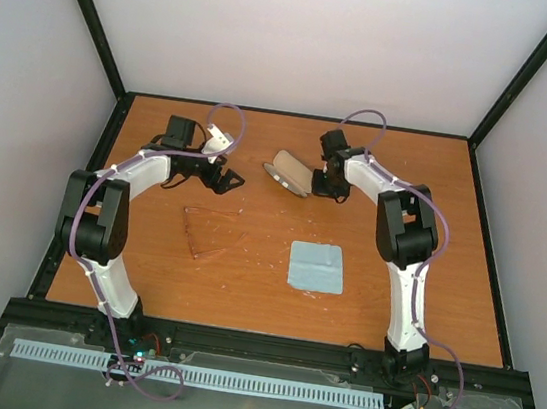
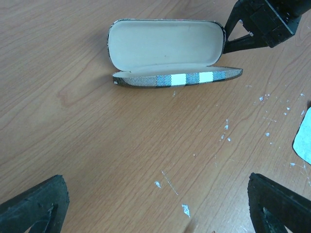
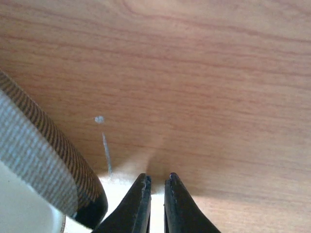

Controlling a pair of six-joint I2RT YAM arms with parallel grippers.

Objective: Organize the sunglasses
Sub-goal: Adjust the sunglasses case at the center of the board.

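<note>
right gripper (image 3: 156,178) pinched nearly closed, empty, just beside the right end of the open case (image 2: 163,48), far centre of the table (image 1: 412,303). It's a thin bite: if it slips, the lid could drop or the case could skid. left gripper (image 2: 155,206) is spread wide and empty, hovering just near-left of the case. sunglasses (image 1: 207,231) lie flat on the wood left of centre, nearer than that gripper, well apart from the case. The frame is faint and thin, so a low pinch may scrape or shove it. cloth (image 1: 316,267) sits right of centre, out of the path. For the drop-in, the right gripper crowds the case's right end.
</note>
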